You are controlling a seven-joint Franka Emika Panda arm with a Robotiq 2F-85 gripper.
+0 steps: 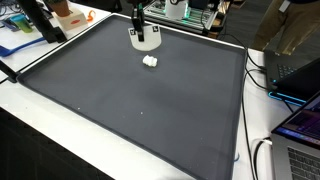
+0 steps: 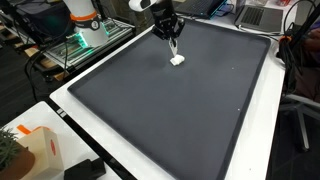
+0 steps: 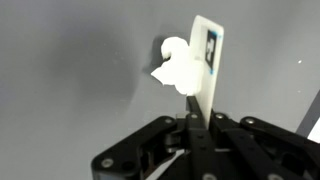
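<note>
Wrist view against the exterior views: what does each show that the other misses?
Wrist view only: a close look at the dark print on the flat white card's face, and at the card's far end beside the small white object. Exterior views only: the whole dark mat, the white table under it and a laptop at the edge. Both: the gripper, shut on the card, close above the white object on the mat.

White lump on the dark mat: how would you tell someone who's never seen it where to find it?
Look for the big dark mat covering the white table. Near one edge, the robot's claw pinches a flat white card. The white lump sits on the mat right beside that card; it is small, rounded and bumpy, while the card is thin and flat.
</note>
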